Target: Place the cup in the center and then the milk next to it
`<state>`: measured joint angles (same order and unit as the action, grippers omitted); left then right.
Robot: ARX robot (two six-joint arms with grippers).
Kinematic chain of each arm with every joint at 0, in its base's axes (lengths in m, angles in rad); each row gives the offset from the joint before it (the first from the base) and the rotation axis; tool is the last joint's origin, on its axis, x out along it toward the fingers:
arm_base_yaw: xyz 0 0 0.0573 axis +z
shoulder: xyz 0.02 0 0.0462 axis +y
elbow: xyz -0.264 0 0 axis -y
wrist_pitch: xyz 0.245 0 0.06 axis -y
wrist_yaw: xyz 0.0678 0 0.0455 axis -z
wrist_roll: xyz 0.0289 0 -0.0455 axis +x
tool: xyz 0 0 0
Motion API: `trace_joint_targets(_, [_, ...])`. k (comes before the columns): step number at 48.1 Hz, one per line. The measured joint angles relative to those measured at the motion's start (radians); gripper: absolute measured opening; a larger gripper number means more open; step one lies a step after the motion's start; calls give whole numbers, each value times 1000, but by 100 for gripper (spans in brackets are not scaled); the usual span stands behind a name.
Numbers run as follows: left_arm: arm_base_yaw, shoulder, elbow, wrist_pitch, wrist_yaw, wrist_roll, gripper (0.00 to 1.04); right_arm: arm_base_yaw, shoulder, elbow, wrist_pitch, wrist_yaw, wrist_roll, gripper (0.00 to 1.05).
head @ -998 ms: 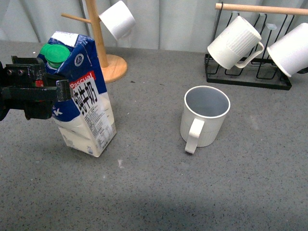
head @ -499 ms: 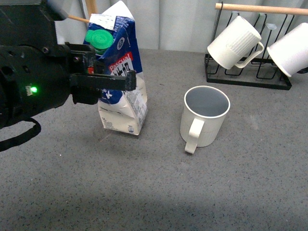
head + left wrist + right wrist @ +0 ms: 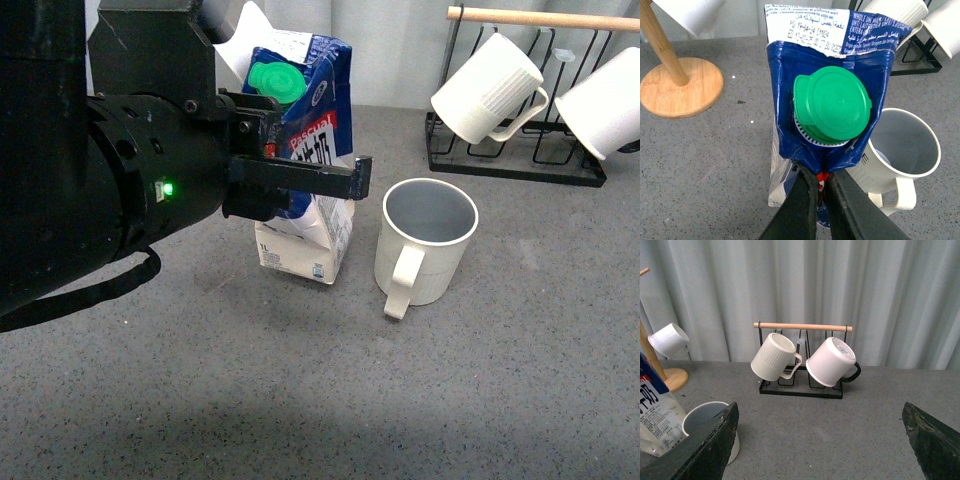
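The cream-white ribbed mug with the grey-blue inside (image 3: 425, 240) stands upright in the middle of the grey speckled worktop (image 3: 300, 400), so I judge the first step done. My left gripper (image 3: 824, 192) is clamped on the tall blue-and-white milk carton with the green cap (image 3: 318, 100), tilted, just beside the mug on its left-edge side. Whether its base touches down I cannot tell. Standing it upright and letting go are yet to do. My right gripper (image 3: 819, 410) gapes wide, empty.

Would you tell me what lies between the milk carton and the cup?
In the front view, only a narrow strip of bare grey tabletop separates the milk carton from the cup; the left gripper overhangs it.
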<state>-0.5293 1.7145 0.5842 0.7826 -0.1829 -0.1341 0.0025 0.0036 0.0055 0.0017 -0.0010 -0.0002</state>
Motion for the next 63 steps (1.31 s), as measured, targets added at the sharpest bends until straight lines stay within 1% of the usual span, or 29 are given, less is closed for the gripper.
trace_joint_targets(29, [-54,52,39,-14,-17,-9,4,0,0,0,0,0,0,96])
trace_joint_targets(51, [-64,81,45,-8,-25,-8,5,0,0,0,0,0,0,96])
trace_joint_targets(52, [-64,81,45,-8,-25,-8,5,0,0,0,0,0,0,96])
trace_joint_targets(57, [-71,78,43,4,-25,-9,22,0,0,0,0,0,0,96])
trace_joint_targets(58, [-72,78,42,7,-26,-9,24,0,0,0,0,0,0,96])
trace_joint_targets(62, [-81,61,40,9,-29,-11,40,0,0,0,0,0,0,96])
trace_joint_targets(63, [-84,53,40,6,-29,-13,45,0,0,0,0,0,0,96])
